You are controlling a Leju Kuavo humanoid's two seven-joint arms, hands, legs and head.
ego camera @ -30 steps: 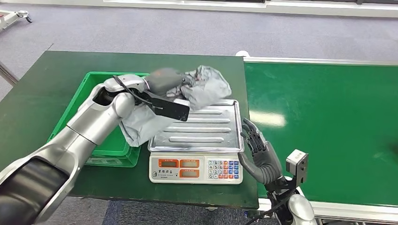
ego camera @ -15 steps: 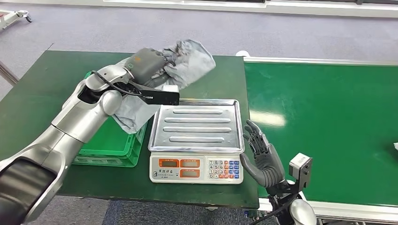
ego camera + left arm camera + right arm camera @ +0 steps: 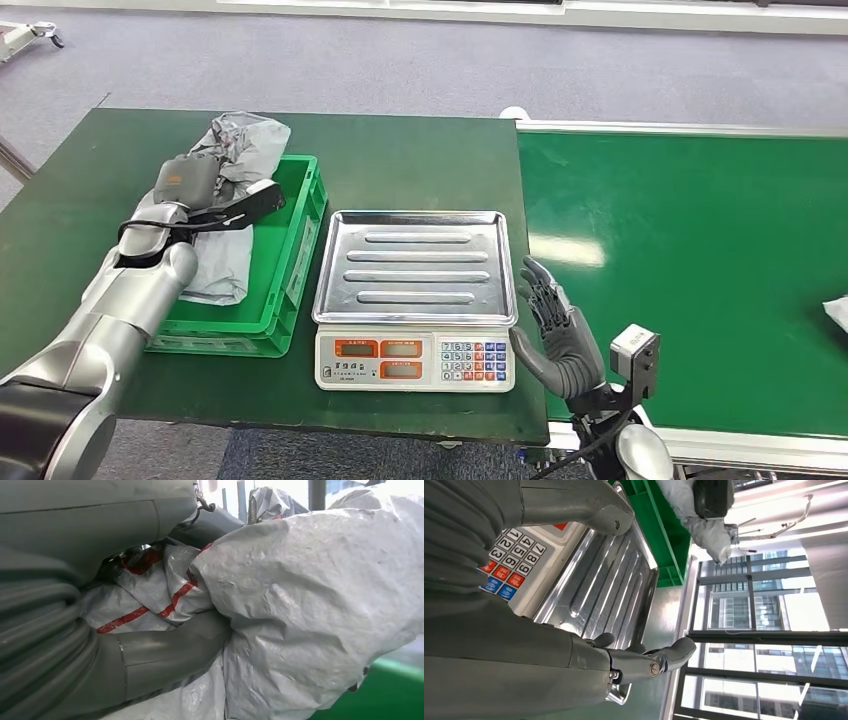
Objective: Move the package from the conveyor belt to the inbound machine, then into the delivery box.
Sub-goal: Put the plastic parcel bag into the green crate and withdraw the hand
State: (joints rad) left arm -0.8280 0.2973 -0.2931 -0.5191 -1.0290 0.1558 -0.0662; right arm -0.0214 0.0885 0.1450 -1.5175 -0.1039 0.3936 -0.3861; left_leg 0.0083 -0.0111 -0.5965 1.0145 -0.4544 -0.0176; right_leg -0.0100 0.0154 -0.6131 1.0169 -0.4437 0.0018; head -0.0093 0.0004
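Last leg, I'd say: left hand [image 3: 190, 180] grips the grey package [image 3: 232, 150] over the green delivery box [image 3: 300, 250], beside the scale [image 3: 415, 300]. Scale tray bare. Right hand [image 3: 555, 335] empty, fingers apart, at the scale's conveyor-side edge. Next: lower into the box, release.

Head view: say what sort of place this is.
Probably a parcel-sorting station in a warehouse or lab: a green conveyor belt, a weighing scale, and a green crate receiving a grey package.
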